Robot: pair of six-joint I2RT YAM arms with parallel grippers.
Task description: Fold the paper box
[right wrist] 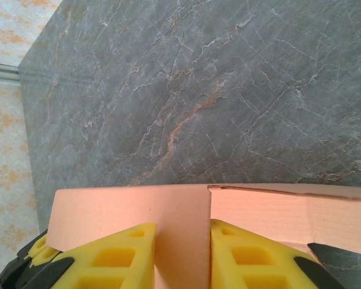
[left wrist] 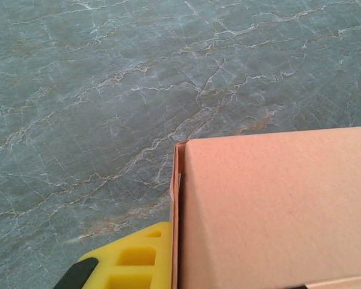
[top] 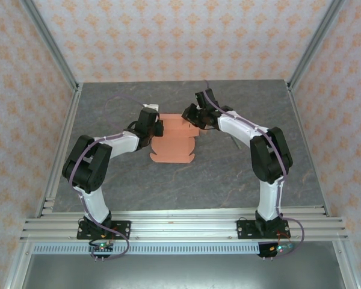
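- The paper box (top: 174, 144), salmon-orange card partly folded, lies near the middle of the grey marbled surface (top: 228, 174), between the two arms as seen from overhead.
- The left end effector (top: 158, 127) meets the box at its left edge. The right end effector (top: 191, 114) reaches in at the far right corner, where the card stands up off the surface.
- From the left wrist, one yellow finger (left wrist: 135, 259) sits against the outside of a raised card wall (a thin gap shows along that wall's doubled-over edge). The broad panel beside it hides the other finger. The left end effector is closed down tight on that wall.
- From the right wrist, both yellow fingers (right wrist: 126, 253) flank an upright strip of card. The right end effector is part open around this flap, its jaws not closed on the strip.
- A second card panel runs off to the right of that flap, its top edge level with the first.
- Patterned wallpaper (right wrist: 6, 120) borders the surface on the left of the right wrist's view.
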